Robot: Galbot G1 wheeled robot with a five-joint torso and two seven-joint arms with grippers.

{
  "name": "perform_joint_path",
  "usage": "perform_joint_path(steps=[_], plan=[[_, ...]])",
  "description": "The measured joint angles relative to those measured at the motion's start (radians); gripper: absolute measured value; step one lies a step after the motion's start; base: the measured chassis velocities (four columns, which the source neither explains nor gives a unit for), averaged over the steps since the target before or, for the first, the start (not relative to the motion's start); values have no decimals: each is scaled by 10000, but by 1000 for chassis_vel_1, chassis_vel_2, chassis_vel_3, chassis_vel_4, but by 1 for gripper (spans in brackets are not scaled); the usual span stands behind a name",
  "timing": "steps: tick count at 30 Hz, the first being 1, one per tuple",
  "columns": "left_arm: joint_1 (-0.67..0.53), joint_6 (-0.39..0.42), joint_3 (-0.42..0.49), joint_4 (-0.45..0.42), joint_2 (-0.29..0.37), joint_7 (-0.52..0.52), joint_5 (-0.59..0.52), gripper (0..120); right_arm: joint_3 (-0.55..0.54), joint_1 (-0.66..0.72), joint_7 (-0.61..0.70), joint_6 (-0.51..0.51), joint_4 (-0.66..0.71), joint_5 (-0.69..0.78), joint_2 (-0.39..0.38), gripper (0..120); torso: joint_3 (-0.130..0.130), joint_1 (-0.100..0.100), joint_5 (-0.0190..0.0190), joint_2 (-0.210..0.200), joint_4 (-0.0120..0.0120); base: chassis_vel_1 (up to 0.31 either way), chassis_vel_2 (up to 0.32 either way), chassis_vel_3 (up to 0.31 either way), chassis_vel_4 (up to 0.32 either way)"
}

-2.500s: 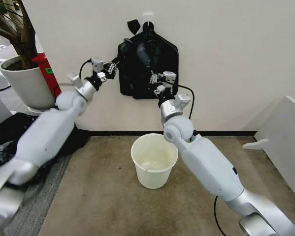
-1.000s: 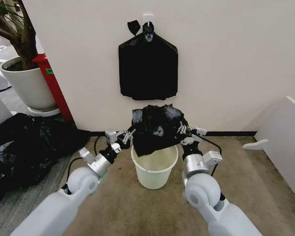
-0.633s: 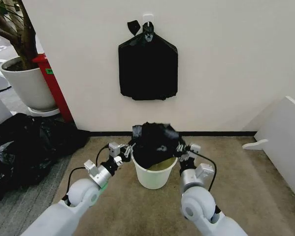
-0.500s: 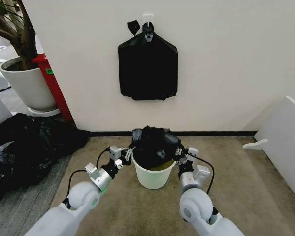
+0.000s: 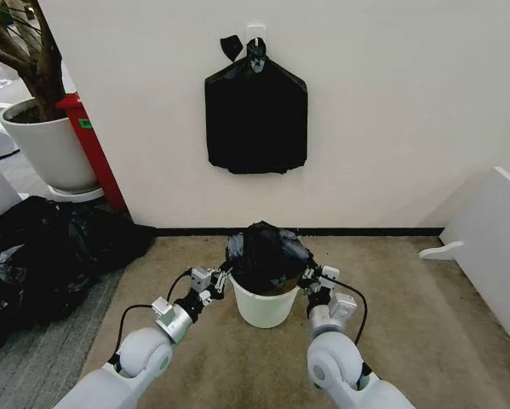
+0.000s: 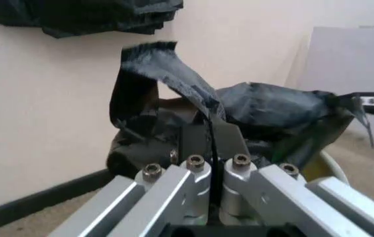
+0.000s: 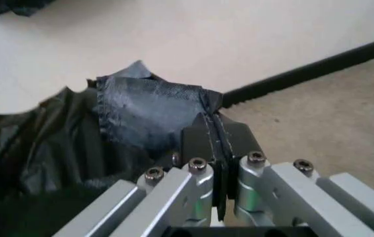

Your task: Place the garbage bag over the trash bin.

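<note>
The garbage bag sits bunched on top of the trash bin, its glossy black film heaped above the rolled rim and spilling a little over it, while the cream bucket's lower wall shows bare beneath. The bin stands on the carpet close to the wall's black baseboard. The left gripper is at the bin's left side with its jaws pressed together on an edge of the bag, a strip of film rising past the pads in the left wrist view. The right gripper is at the bin's right side, likewise clamped on the bag's opposite edge, the film pinched between its black pads. A flat black bundle hangs on the wall above, and a sprawling heap of black plastic lies on the floor at the left, below a white plant pot.
</note>
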Motion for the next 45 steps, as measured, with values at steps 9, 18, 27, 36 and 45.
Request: perform_joint_path(steps=[9, 18, 27, 36, 45], plan=[[1123, 1351, 81, -1632, 481, -1961, 1298, 0, -319, -1058, 677, -729, 727, -224, -511, 0, -1, 0, 1, 0, 0, 0, 0, 0, 0], [1778, 2635, 25, -1971, 382, -3042, 2582, 0, -655, -1149, 713, -842, 295, -691, -421, 0, 0, 0, 1, -1, 1, 0, 0, 0, 0], [1711, 3254, 113, -1713, 61, -3726, 2583, 0, -1009, -964, 461, -864, -532, -1401, -353, 0, 0, 0, 1, -1, 0, 0, 0, 0, 0], [1256, 3301, 135, -373, -550, -3834, 2490, 0, -699, -563, -349, -615, -1722, -2151, -194, 0, 1, 0, 1, -2, 1, 0, 0, 0, 0], [910, 3104, 332, 427, -1135, -3748, 2205, 0, -339, -440, -1182, -836, -2131, -1961, -370, 0, 1, 1, 2, -2, 1, 0, 0, 0, 0]])
